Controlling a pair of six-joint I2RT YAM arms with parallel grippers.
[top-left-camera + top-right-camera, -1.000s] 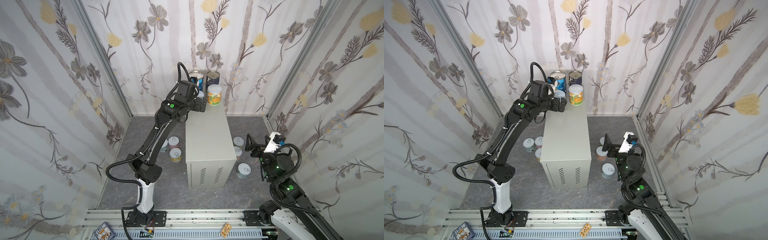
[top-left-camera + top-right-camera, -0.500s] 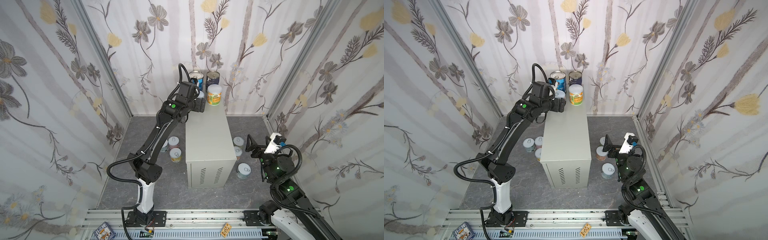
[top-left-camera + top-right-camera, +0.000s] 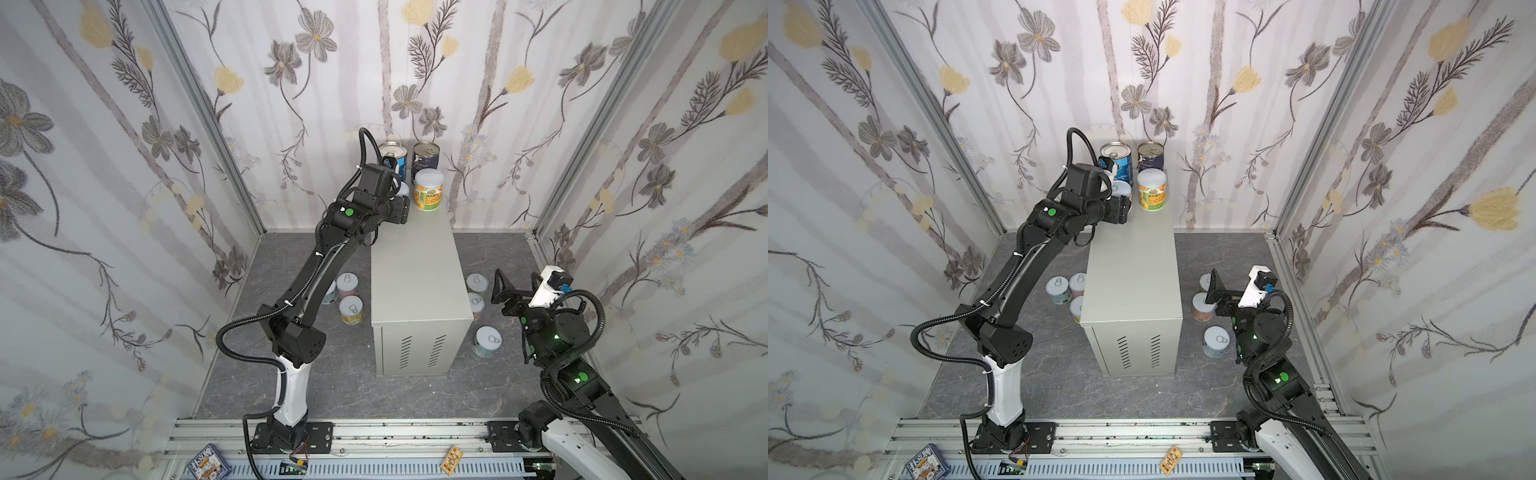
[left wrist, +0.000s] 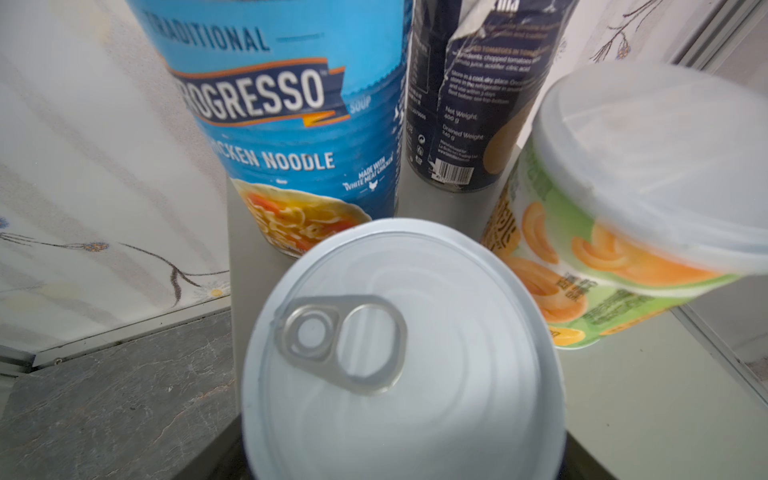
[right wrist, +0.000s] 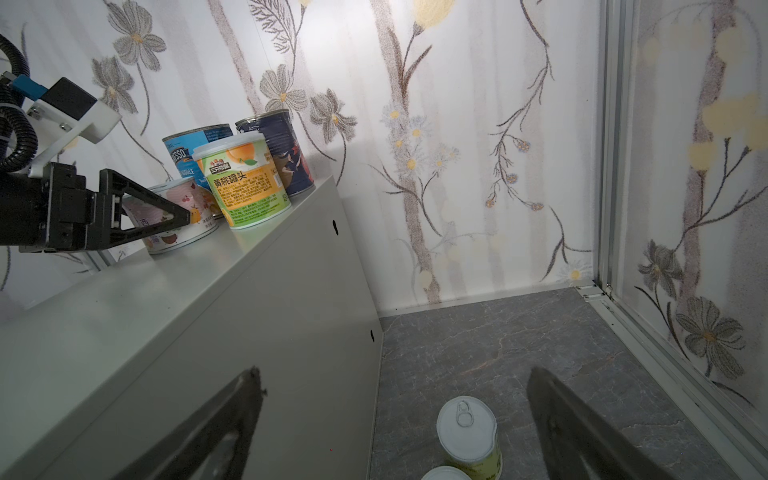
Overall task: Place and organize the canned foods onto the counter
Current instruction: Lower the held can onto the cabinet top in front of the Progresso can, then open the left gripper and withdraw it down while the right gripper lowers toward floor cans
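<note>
Pull-tab can [image 4: 399, 353] beside Progresso can [image 4: 291, 124], peach can [image 4: 623, 199]

Floral walls [image 3: 124, 166], grey marbled floor [image 3: 332, 382], metal rail [image 3: 415, 432], blue card box [image 3: 209, 465]

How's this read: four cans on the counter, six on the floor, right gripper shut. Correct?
Not quite. The right gripper is open, its fingers spread wide, as the right wrist view shows. The rest stands.

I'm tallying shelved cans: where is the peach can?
The peach can stands far back on the counter in both top views, just before the navy can, right of the pull-tab can.
</note>
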